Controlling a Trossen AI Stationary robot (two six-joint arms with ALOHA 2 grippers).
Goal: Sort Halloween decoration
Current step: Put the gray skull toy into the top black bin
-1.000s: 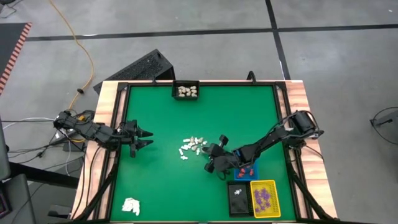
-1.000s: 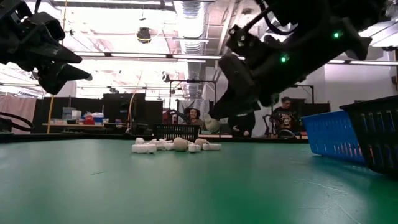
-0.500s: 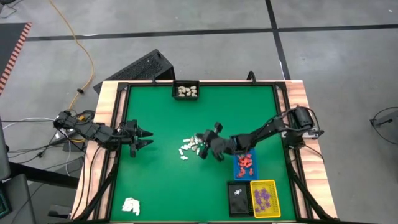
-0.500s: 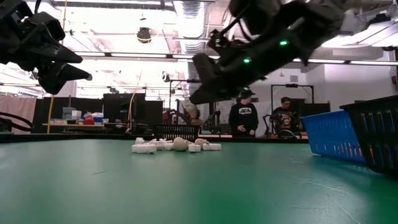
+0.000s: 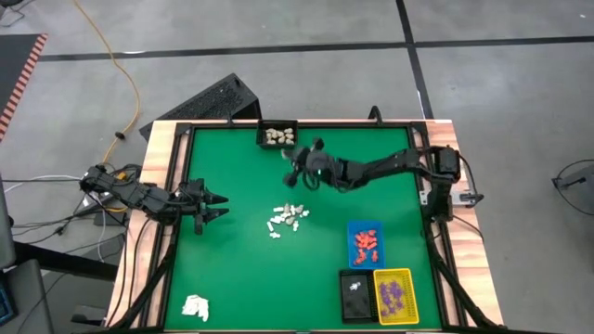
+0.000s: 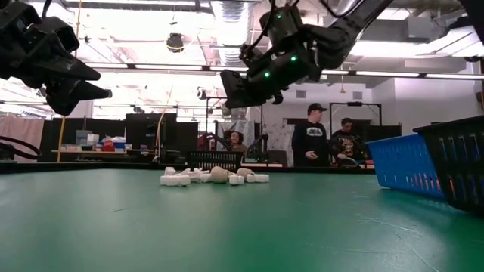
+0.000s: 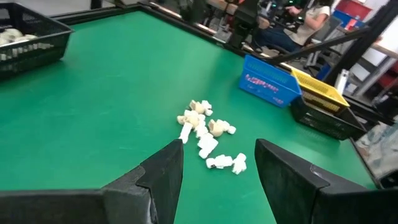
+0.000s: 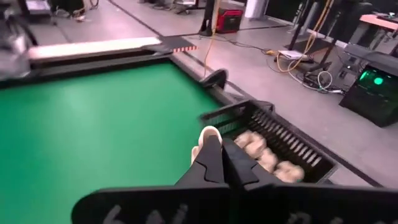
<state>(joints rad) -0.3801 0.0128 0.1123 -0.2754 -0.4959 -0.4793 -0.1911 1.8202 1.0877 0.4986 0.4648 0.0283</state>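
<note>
Four trays sit on the green table (image 5: 241,269): a black one (image 5: 277,135) at twelve o'clock holding cream pieces, and blue (image 5: 365,243), yellow (image 5: 393,295) and a second black (image 5: 354,294) at five o'clock. The loose pile of white and cream pieces (image 5: 288,219) lies at the centre. The right gripper (image 5: 297,168) hangs near the twelve o'clock tray. The right wrist view shows its jaws clamped on a cream piece (image 8: 207,135). The left gripper (image 5: 220,206), at nine o'clock, has its jaws apart.

Both arms are dark, jointed and slim, with black cables trailing off the left arm (image 5: 130,193). The right arm (image 5: 380,169) shows small green lights. The fingers (image 7: 163,174) are matte black wedges.
</note>
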